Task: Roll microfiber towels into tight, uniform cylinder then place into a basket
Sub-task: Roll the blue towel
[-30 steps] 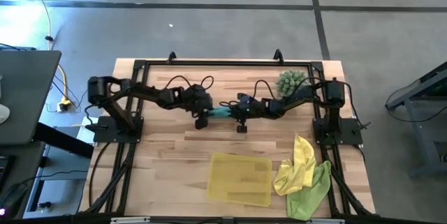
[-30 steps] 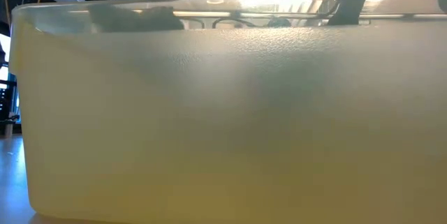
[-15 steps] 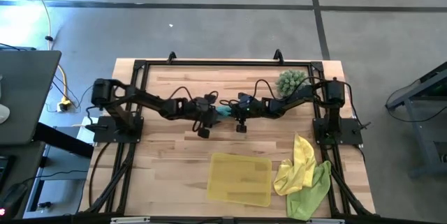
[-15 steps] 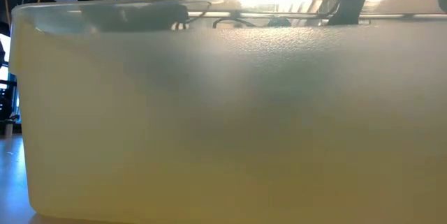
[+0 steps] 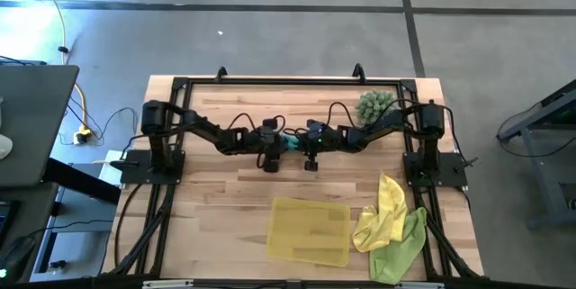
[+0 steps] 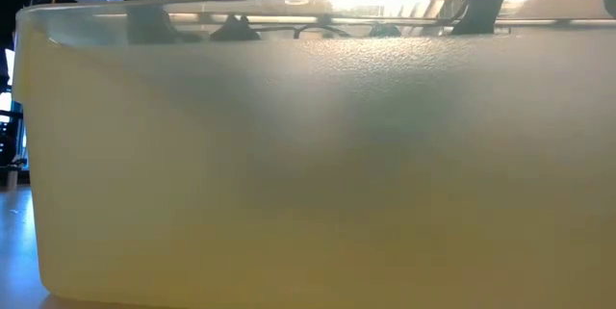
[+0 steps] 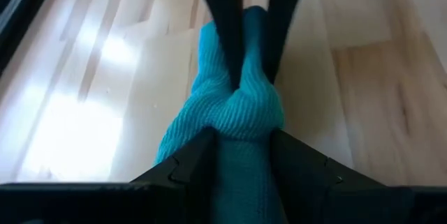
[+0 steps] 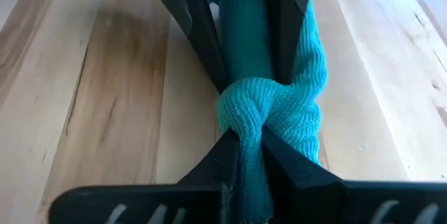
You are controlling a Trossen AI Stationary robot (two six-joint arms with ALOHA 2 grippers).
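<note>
1. Grey concrete floor surrounds a pale wooden plank worktop (image 5: 225, 190) framed by a black rail, with both dark arms reaching in from its sides to meet near the middle.
2. Between them is the small teal microfiber towel (image 5: 288, 141), bunched into a short, loose rope on the worktop, well back from the near edge.
3. The left gripper (image 7: 241, 144) has its fingers clamped on one end of that towel; the left wrist view shows the cloth squeezed into a knot-like bulge right at the fingertips.
4. The right gripper (image 8: 244, 147) has its fingers clamped on the opposite end, with the other arm's fingers showing just beyond the bulge.
5. The relation that matters: the towel's long axis runs straight from one gripper to the other, left to right across the worktop, so each arm faces an end and neither has the cloth's flank. Both are equally near.
6. My judgement is that the cloth is twisted and bunched, not yet a tight, even cylinder.
7. The shallow, translucent yellow rectangular basket (image 5: 310, 230) sits nearer the front edge, well apart from the towel; its wall fills the low view.
8. A bright yellow cloth (image 5: 385, 208) and a lime green cloth (image 5: 400, 248) lie crumpled just beside the basket, on the right arm's side.
</note>
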